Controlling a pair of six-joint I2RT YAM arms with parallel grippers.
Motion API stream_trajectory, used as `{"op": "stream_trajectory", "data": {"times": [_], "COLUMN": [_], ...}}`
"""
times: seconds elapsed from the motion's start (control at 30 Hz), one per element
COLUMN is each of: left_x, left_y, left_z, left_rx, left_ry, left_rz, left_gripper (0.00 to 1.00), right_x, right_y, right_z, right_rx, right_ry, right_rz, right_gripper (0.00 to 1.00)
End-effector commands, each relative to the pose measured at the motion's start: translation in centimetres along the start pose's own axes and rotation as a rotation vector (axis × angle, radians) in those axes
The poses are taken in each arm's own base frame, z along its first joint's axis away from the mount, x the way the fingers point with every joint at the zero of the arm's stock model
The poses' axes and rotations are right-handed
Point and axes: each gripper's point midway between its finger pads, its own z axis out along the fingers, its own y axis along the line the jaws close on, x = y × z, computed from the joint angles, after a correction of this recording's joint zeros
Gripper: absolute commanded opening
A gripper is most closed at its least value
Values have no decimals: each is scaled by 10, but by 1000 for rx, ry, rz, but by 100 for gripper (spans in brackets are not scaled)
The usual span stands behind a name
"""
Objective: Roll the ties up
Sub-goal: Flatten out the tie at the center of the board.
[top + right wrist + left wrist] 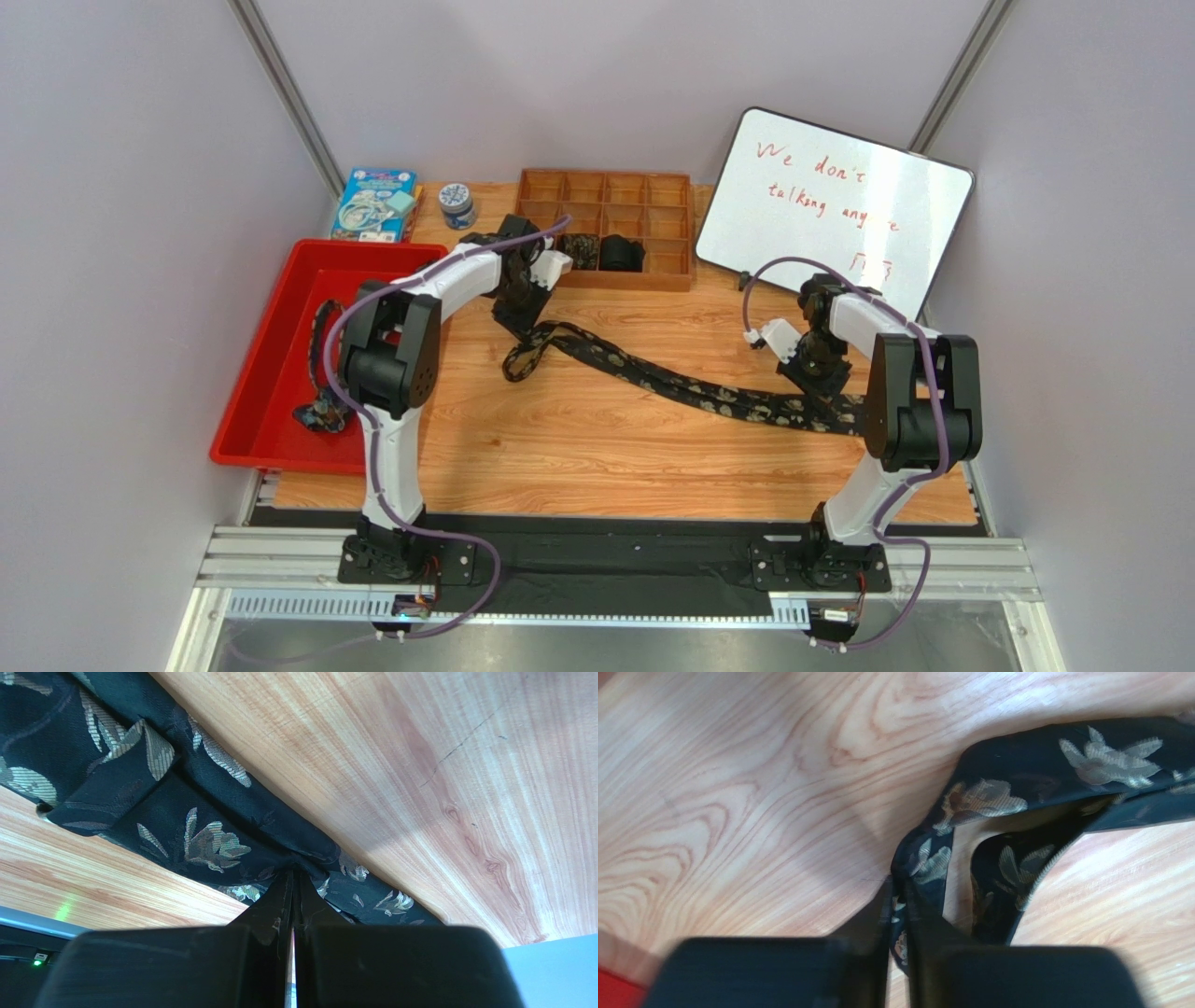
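Note:
A dark floral tie (673, 381) lies stretched across the wooden table from the back middle to the right. My left gripper (516, 297) is shut on its folded loop; in the left wrist view the tie (990, 805) folds back from my gripper (899, 885). My right gripper (818, 381) is shut on the wide end; in the right wrist view the tie (203, 840) bunches at my gripper (293, 875). Another tie (320, 378) lies in the red tray (267, 420). A rolled tie (620, 254) sits in the wooden divided box (606, 196).
A whiteboard (833, 210) leans at the back right. A blue box (373, 205) and a small jar (456, 205) stand at the back left.

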Motion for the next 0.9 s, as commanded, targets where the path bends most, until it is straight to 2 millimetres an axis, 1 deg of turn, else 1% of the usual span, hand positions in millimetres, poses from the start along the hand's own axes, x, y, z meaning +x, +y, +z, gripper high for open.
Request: {"op": "stream_trajectory", "data": {"times": [0.0, 0.03, 0.07, 0.1, 0.13, 0.17, 0.2, 0.23, 0.27, 0.3, 0.33, 0.37, 0.4, 0.43, 0.47, 0.5, 0.53, 0.57, 0.6, 0.63, 0.67, 0.7, 0.73, 0.77, 0.8, 0.83, 0.87], "left_x": [1, 1, -4, -5, -7, -19, -22, -24, -33, -36, -36, -39, -41, -38, -38, -35, -28, -21, -16, -6, 2, 8, 12, 12, 12, 12, 5], "left_y": [2, 2, 3, 5, 12, 15, 21, 32, 36, 44, 57, 63, 68, 75, 78, 81, 87, 92, 95, 102, 107, 111, 112, 112, 113, 114, 117], "left_z": [-4, -5, -14, -18, -26, -52, -58, -72, -102, -110, -127, -149, -156, -166, -172, -171, -174, -166, -163, -167, -157, -159, -153, -151, -153, -149, -154], "left_rx": [-42, -32, -40, -52, -86, -128, -169, -255, -321, -386, -507, -583, -638, -714, -754, -791, -868, -906, -944, -1035, -1069, -1116, -1129, -1143, -1171, -1193, -1232], "left_ry": [45, 40, 14, -15, -46, -128, -185, -225, -318, -375, -401, -455, -489, -490, -502, -488, -459, -418, -396, -363, -344, -327, -312, -343, -349, -337, -354], "left_rz": [-3, -6, -5, -12, -18, -10, -3, -2, 3, 5, -3, -12, -16, -16, -22, -26, -58, -77, -101, -142, -204, -242, -267, -326, -343, -338, -340], "left_gripper": [0, 0, 0, 0, 0, 0, 0, 0, 0, 0, 0, 0, 0, 0, 0, 0, 0, 0, 0, 0, 0, 0, 0, 0, 0, 0, 0], "right_x": [2, 3, 4, 5, 7, 8, 9, 10, 11, 12, 13, 13, 13, 14, 14, 13, 14, 13, 14, 13, 12, 13, 14, 15, 16, 17, 18], "right_y": [3, 4, 4, 4, 6, 6, 6, 7, 8, 8, 8, 7, 7, 7, 6, 7, 8, 9, 10, 13, 13, 15, 16, 17, 18, 19, 20], "right_z": [3, 4, 3, 3, 3, 3, 3, 3, 4, 4, 4, 4, 4, 3, 2, 1, 0, -2, -4, -5, -7, -10, -11, -12, -14, -15, -15], "right_rx": [-7, -7, -6, -3, -1, 3, 7, 10, 8, 11, 12, 14, 13, 17, 18, 17, 10, 9, 0, -10, -12, -16, -21, -22, -25, -26, -26], "right_ry": [-12, -8, -9, -7, -5, -4, -5, -3, 0, 1, 5, 5, 4, 7, 6, 3, 2, -2, -3, -13, -17, -18, -17, -16, -16, -14, -15], "right_rz": [-36, -42, -45, -49, -57, -63, -68, -71, -80, -84, -89, -97, -101, -104, -106, -113, -117, -121, -128, -132, -137, -143, -148, -152, -159, -171, -176], "right_gripper": [0, 0, 0, 0, 0, 0, 0, 0, 0, 0, 0, 0, 0, 0, 0, 0, 0, 0, 0, 0, 0, 0, 0, 0, 0, 0, 0]}}
